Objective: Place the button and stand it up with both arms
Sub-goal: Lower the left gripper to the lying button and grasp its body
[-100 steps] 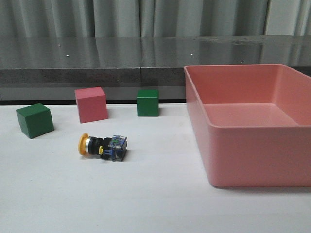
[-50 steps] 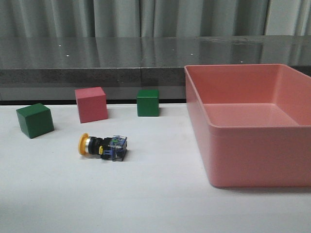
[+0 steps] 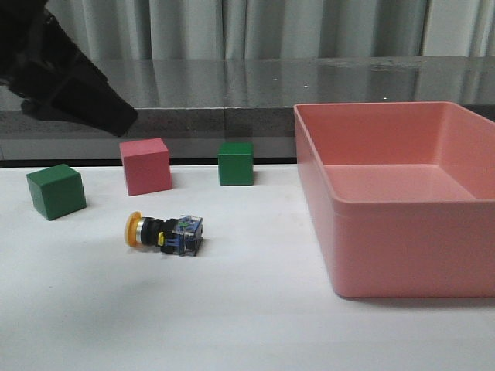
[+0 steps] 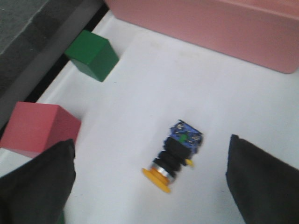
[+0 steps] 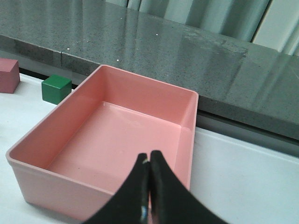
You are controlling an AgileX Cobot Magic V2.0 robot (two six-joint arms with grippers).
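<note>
On the white surface [image 3: 232, 309], left of centre, the button [image 3: 164, 233] lay on its side, yellow cap to the left and clear blue-tinted base block to the right, touching nothing else. Behind it stood a pink cube [image 3: 145, 166], with one green cube [image 3: 55, 191] further left and another green cube [image 3: 235, 163] to the right, all well apart from the button. A large pink bin [image 3: 402, 232] occupied the right side of the surface. The left arm [image 3: 58, 77] was visible at the upper left of the front view, raised above the cubes. Seen from the left wrist, the left tool [image 4: 152, 186] was spread wide, its fingers [image 4: 261, 182] on either side of the button without contact and holding nothing. Seen from the right wrist, the right tool [image 5: 149, 196] had its fingers pressed together with nothing between them, positioned in front of the near wall of the bin.
</note>
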